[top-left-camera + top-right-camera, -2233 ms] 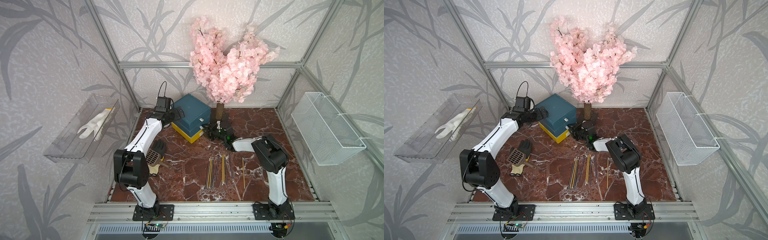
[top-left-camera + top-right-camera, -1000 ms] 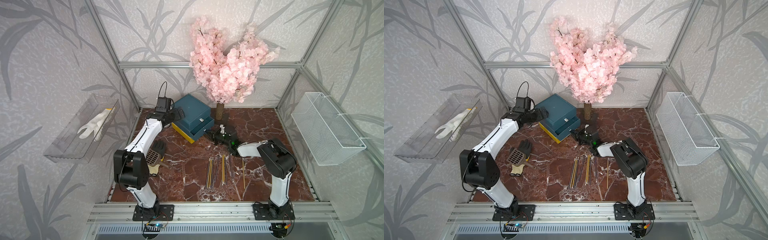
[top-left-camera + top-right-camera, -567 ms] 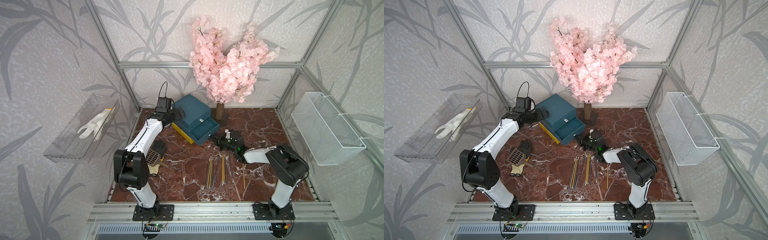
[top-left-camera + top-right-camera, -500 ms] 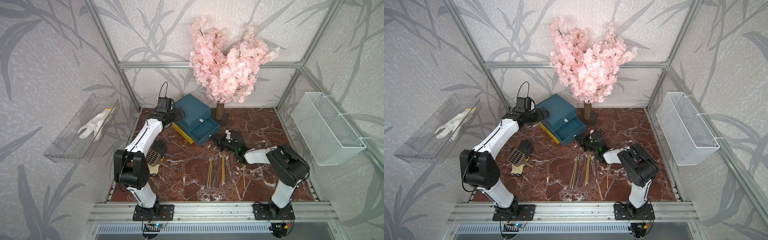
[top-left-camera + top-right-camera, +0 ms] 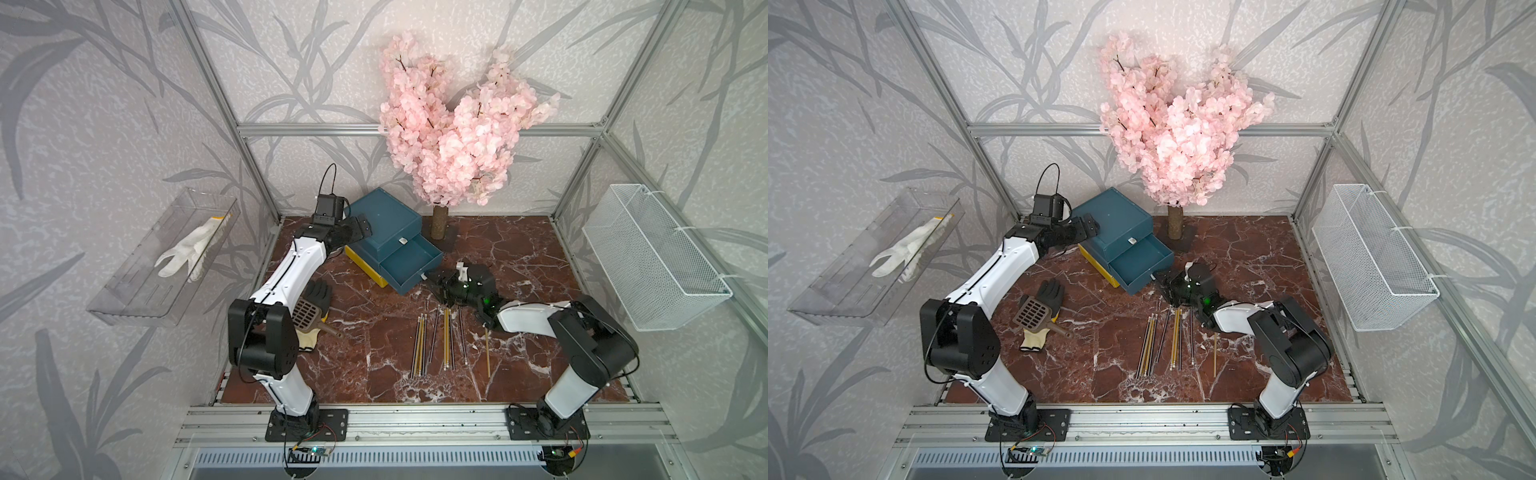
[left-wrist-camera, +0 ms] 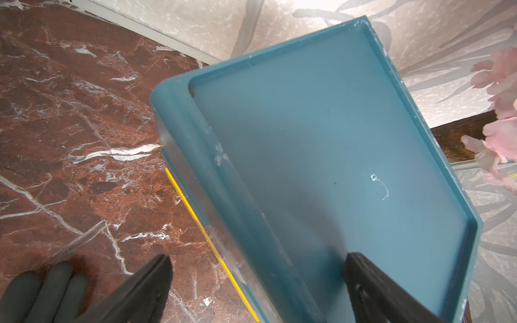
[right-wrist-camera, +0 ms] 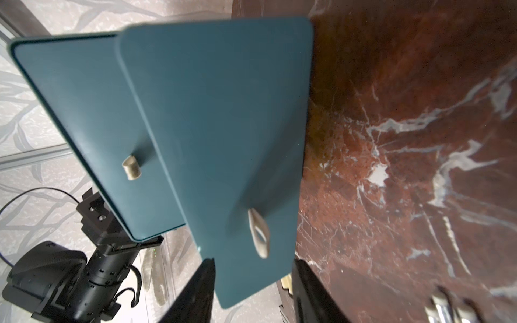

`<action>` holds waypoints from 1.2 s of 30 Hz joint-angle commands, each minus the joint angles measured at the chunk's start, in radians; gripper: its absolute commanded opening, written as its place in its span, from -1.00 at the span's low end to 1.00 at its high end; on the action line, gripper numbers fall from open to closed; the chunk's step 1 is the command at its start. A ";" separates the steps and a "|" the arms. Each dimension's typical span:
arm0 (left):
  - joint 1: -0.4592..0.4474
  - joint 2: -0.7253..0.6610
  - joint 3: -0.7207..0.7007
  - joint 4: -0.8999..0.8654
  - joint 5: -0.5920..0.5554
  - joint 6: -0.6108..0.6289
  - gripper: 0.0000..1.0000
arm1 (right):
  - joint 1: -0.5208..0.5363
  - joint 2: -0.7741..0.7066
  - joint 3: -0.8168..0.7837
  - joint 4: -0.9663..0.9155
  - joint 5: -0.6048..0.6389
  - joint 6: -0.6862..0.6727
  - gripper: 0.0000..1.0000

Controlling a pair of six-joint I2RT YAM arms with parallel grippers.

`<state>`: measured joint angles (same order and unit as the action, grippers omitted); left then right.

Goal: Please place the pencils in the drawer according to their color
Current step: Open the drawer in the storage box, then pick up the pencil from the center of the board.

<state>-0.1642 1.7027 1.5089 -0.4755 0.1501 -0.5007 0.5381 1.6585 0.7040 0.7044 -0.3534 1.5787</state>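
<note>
The teal drawer chest (image 5: 382, 216) (image 5: 1113, 212) stands at the back, its middle drawer (image 5: 419, 277) (image 5: 1142, 257) pulled out and showing nothing inside. My right gripper (image 5: 440, 284) (image 7: 253, 261) is open just in front of that drawer's white pull tab (image 7: 260, 237), which hangs free. My left gripper (image 5: 361, 226) (image 6: 257, 257) is open, its jaws straddling the chest's top edge (image 6: 335, 139). The pencils (image 5: 434, 343) (image 5: 1167, 340) lie in a row on the floor, yellow and dark, with one yellow pencil (image 5: 487, 353) apart to the right.
A pink blossom tree (image 5: 449, 137) stands right of the chest. A brown scoop on black gloves (image 5: 309, 311) lies near my left arm. A wire basket (image 5: 652, 257) hangs on the right wall, a clear tray with a white glove (image 5: 166, 257) on the left.
My right gripper drew the middle teal drawer out toward the front right, then its jaws opened off the pull tab. The left arm stayed at the chest.
</note>
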 commanded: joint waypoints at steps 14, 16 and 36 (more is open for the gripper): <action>-0.010 -0.072 -0.113 -0.104 -0.009 0.012 1.00 | 0.108 -0.384 0.195 -1.255 0.251 -0.556 -0.03; -0.010 -0.073 -0.130 -0.097 -0.003 0.011 1.00 | 0.148 -0.351 0.233 -1.322 0.316 -0.585 -0.05; -0.010 -0.089 -0.192 -0.047 0.026 -0.014 1.00 | 0.288 0.024 0.408 -1.335 0.353 -0.628 -0.36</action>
<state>-0.1688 1.6035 1.3655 -0.3985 0.1738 -0.5320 0.8165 1.6623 1.0912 -0.6014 -0.0082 0.9665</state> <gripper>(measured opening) 0.999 0.325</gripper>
